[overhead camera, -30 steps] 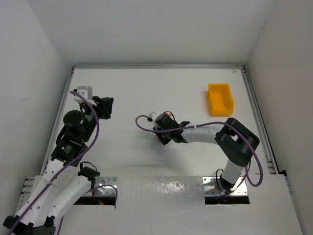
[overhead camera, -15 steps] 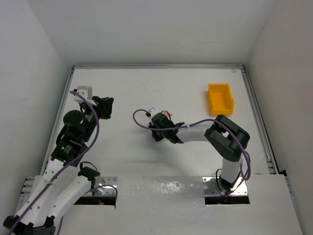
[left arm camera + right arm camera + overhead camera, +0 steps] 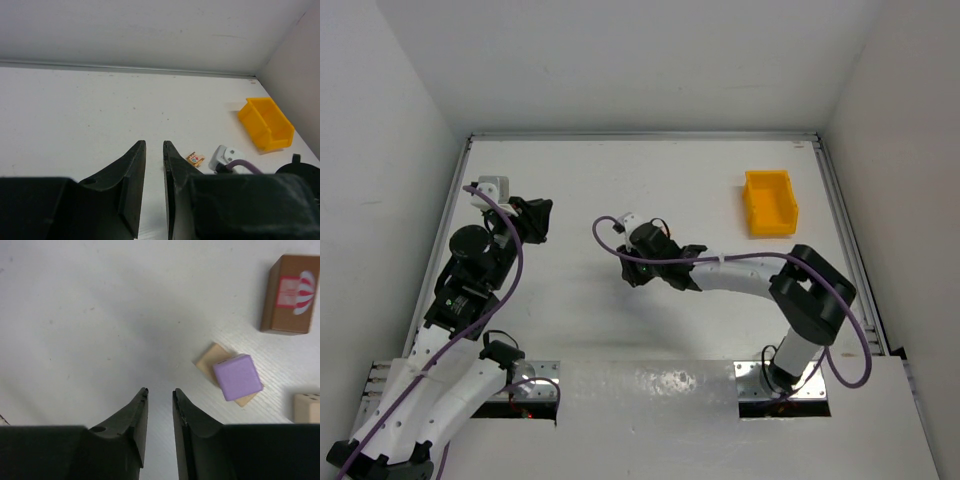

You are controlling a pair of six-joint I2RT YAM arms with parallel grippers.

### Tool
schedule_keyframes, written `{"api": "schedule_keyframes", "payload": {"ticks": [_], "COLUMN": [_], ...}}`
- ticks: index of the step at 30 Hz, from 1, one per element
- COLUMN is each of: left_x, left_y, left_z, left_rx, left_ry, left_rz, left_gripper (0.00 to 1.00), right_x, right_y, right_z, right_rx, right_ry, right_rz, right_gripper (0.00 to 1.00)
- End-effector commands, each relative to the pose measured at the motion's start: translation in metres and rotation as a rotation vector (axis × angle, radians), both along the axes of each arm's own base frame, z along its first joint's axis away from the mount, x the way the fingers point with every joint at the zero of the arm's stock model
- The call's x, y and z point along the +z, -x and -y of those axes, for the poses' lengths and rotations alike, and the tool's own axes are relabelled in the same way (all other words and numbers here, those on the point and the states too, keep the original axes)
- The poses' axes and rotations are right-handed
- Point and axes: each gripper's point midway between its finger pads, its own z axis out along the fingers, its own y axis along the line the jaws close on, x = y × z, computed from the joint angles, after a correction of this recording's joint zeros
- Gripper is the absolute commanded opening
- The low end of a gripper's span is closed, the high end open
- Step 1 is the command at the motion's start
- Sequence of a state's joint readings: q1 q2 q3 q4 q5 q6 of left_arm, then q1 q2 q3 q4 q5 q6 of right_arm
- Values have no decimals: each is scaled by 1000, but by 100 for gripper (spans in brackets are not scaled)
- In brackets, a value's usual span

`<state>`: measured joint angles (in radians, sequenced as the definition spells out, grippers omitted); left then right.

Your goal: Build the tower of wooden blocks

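Note:
In the right wrist view a purple-topped cube (image 3: 237, 376) sits on a flat tan block (image 3: 212, 360), just right of and beyond my right gripper (image 3: 160, 390). That gripper is open a narrow way with only bare table between its fingers. A brown block with a red and white picture (image 3: 290, 295) lies farther off at the upper right. A pale block (image 3: 307, 408) shows at the right edge. My left gripper (image 3: 154, 142) is open a narrow way and holds nothing. A small pictured block (image 3: 196, 159) lies to its right. In the top view the right gripper (image 3: 638, 268) hides the blocks.
A yellow bin (image 3: 770, 203) stands at the back right, also in the left wrist view as the yellow bin (image 3: 266, 123). The left gripper (image 3: 535, 218) hangs near the left wall. White walls close the table on three sides.
The right arm's wrist has shifted a little left and toward the back, and its elbow has swung. The left arm has not moved.

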<state>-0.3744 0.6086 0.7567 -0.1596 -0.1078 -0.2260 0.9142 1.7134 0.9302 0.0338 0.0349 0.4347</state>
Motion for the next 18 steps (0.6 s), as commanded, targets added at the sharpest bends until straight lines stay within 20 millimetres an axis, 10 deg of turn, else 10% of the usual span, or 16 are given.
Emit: {"api": "schedule_keyframes", "payload": {"ticks": [1,12,18], "left_x": [13,15,15], "left_y": [1,2,3], "left_z": [3,3,2], "left_rx": [-14,-14,-14], "left_ry": [19,23,22], "left_rz": [45,52,53], "left_gripper": [19,19,19], "right_x": [17,5,26], "right_y": [-8,-18,-30], "right_z": [9,40,36], "right_rx": [-30,-58,-73], "right_ry": [24,103,97], "right_rz": [71,50,88], "right_gripper": [28,1,58]}}
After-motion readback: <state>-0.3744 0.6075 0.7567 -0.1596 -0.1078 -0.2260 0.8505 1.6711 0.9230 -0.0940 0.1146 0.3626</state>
